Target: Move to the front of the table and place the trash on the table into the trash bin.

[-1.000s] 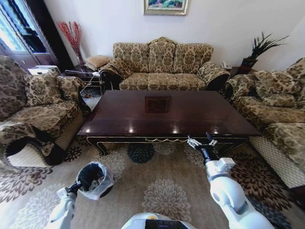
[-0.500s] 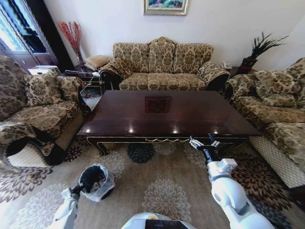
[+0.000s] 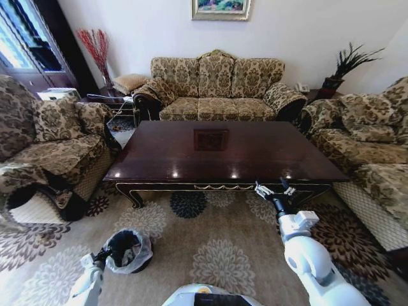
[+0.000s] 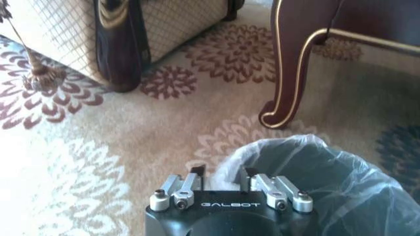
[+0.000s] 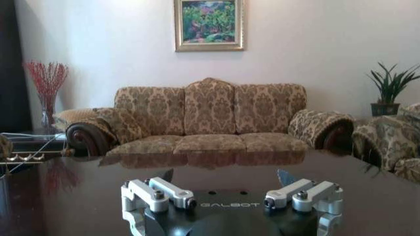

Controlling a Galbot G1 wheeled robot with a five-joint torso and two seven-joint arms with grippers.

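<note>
The table (image 3: 255, 153) of glossy dark wood stands straight ahead, its top bare around the square inlay. The trash is out of view. On the carpet at lower left is the trash bin (image 3: 127, 250), black with a whitish bag over its rim. My left gripper (image 3: 102, 257) is at its left rim. The left wrist view shows that gripper (image 4: 221, 173) opening at the bag-covered rim of the bin (image 4: 328, 182), near a curved table leg (image 4: 288, 73). My right gripper (image 3: 274, 189) hangs open just before the table's front edge. In its wrist view the right gripper (image 5: 226, 177) is empty above the table top (image 5: 66, 196).
A patterned sofa (image 3: 217, 89) stands behind the table, an armchair (image 3: 51, 140) on the left and another sofa (image 3: 370, 140) on the right. A potted plant (image 3: 347, 64) sits in the back right corner. Flowered carpet (image 3: 217, 248) lies open between me and the table.
The trash bin has moved with my left gripper toward me, lower in the head view. My right gripper has drifted slightly to the right.
</note>
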